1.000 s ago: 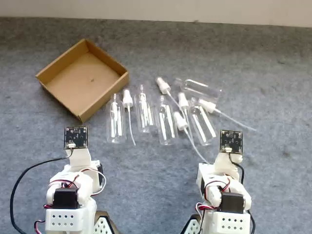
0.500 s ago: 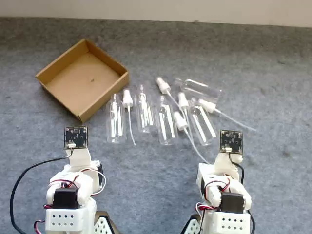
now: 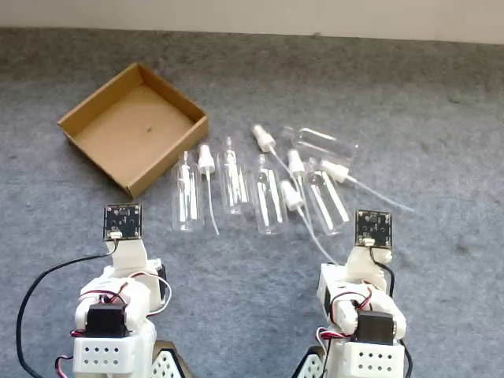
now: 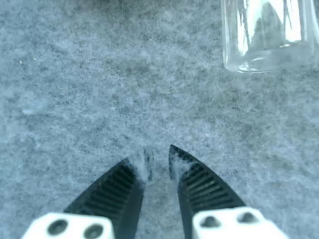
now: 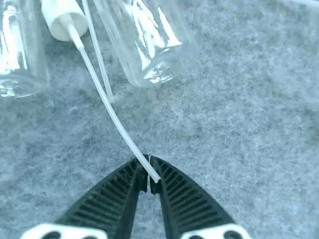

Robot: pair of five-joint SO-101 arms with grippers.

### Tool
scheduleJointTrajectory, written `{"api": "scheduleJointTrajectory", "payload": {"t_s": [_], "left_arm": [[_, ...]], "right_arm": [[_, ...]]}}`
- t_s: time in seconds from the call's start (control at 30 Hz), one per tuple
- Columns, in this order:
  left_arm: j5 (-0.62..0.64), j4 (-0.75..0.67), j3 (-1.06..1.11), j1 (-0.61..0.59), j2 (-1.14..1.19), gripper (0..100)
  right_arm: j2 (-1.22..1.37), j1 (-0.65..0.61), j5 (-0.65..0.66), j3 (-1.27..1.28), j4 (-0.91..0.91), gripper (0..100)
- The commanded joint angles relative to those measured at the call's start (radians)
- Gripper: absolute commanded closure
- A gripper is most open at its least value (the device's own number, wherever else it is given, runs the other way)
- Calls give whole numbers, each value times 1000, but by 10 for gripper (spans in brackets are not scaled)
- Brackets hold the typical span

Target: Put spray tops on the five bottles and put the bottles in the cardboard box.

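Held left jaws closed, right jaws pressed together by tube tip. Risked snagging tube on advance, dragging top, scattering bottles across desk.

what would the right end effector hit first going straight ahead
Most likely the thin white tube of a spray top, whose end lies at the tip of the right end effector; height is unclear, so it may pass above it.

Cardboard box sits far left on the table; bottles and spray tops lie in a row to its right.
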Motion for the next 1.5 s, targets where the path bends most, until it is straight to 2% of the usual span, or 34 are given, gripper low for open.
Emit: {"api": "scheduleJointTrajectory", "payload": {"t_s": [0.0,0.97,1.13,1.37,1.47], "left_arm": [[-5,3,22,-8,-15,995],[-9,-9,12,2,-16,995],[-11,-48,-99,-96,-16,995],[-3,-249,-208,-314,-18,995],[-11,-287,-220,-383,-18,995]], "right_arm": [[-10,12,-11,110,1,991],[-10,12,-11,110,1,991],[-10,12,-11,110,1,991],[-10,12,-11,110,1,991],[-10,12,-11,110,1,991]]}}
